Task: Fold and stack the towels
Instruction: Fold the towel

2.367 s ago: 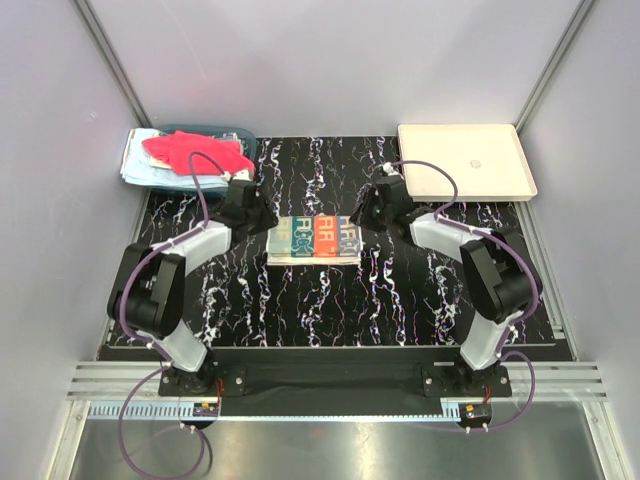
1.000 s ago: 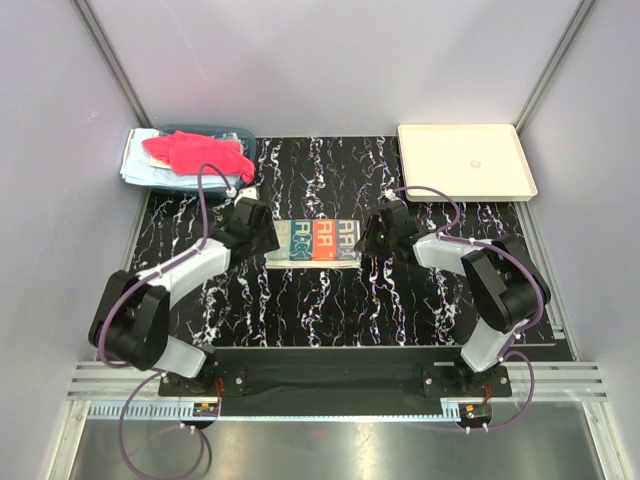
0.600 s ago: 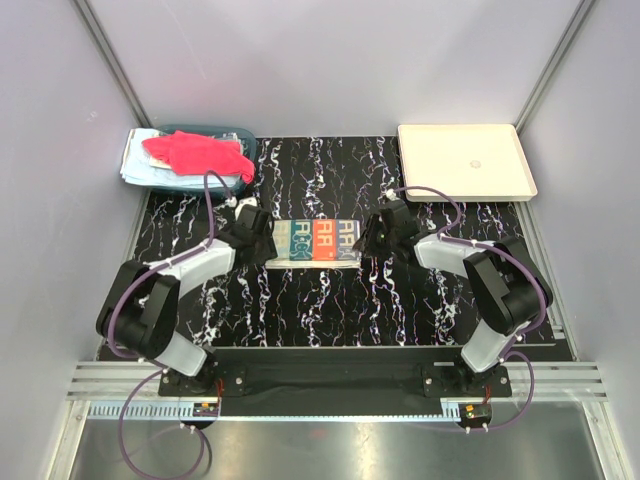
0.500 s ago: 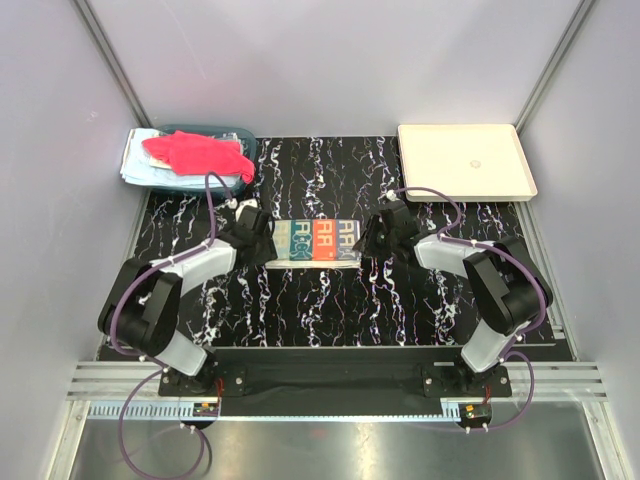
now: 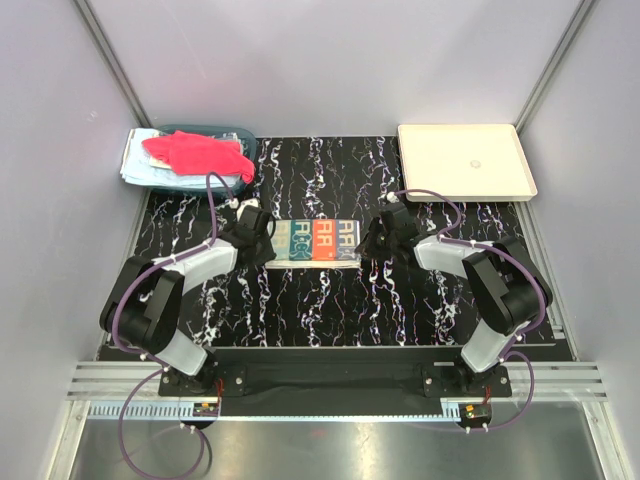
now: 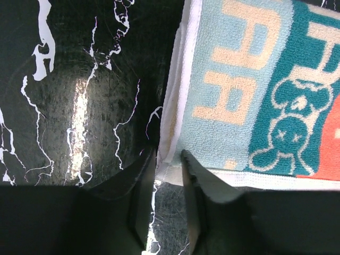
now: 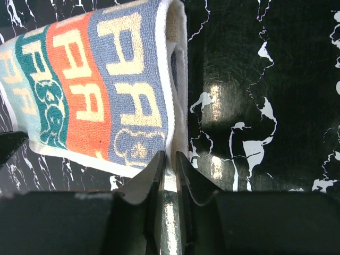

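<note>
A folded patterned towel with teal, orange and blue letter panels lies as a narrow strip at mid-table. My left gripper is at its left end, the jaws closing on the white hem corner, which shows in the left wrist view. My right gripper is at its right end, the jaws closing on the white hem. The towel's face shows in the left wrist view and in the right wrist view. A red-pink towel lies on a light blue towel at the back left.
A teal plastic basket sits under the back-left towels. A cream rectangular tray stands at the back right. The table top is black with white veins. Grey walls close in both sides.
The towel stayed a narrow strip as both grippers moved slightly toward the front. Over the last second both grippers barely moved.
</note>
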Controlling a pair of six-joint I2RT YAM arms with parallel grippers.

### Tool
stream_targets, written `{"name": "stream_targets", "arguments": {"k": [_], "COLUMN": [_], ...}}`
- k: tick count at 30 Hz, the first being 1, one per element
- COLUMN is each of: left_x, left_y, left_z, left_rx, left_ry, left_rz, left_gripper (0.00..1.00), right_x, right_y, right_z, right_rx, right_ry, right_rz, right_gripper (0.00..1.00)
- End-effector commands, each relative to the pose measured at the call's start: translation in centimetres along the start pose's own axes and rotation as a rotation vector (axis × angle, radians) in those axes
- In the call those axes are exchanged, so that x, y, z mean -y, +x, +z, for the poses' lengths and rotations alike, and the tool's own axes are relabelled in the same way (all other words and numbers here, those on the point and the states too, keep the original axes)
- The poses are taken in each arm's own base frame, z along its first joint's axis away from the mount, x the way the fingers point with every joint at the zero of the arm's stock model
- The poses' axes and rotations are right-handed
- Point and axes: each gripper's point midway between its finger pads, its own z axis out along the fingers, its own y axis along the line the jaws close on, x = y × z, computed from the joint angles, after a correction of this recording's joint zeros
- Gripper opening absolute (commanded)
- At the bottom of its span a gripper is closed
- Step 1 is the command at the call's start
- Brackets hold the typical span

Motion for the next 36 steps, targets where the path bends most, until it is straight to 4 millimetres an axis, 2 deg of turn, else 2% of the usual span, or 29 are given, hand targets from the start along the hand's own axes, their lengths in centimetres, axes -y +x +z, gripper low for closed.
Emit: {"name": "stream_targets", "arguments": {"k": [1,6,13,16,26,36], "left_x": [0.8,1.1,1.5,1.7,2.0,1.2], "left_y": [-0.9,-1.5,-2.4,-2.6,-4.5,-3.3], "left_z": [0.0,-0.4,-1.0,-1.4,-4.3,-4.9], "left_rx": [0.035,0.052,0.068,0.073,0.136,0.128], "left_ry": [0.033,0.040,0.056,0.063,0.093,0.097], "left_rz": [-0.015,-0.006,0.005,0.006,0.000,-0.008], "left_gripper": [0.28,0.14,0.01,0.00,0.00,0.00], "right_x": [-1.1,-1.5,-1.7,-1.8,-3.3,-3.4], "right_y": [0.0,-0.5,-0.8,-1.0,-2.4,-1.7], "right_z": [0.1,-0.2,-0.4,-0.7,-2.9,-3.9], "right_rx": [0.003,0.011,0.017,0.023,0.067,0.064], "right_ry": [-0.037,-0.039,-0.043,-0.043,-0.071,-0.087], "right_rz": [0.002,0.000,-0.003,-0.003,-0.015,-0.008], "right_gripper": [0.20,0.10,0.03,0.02,0.02,0.01]}}
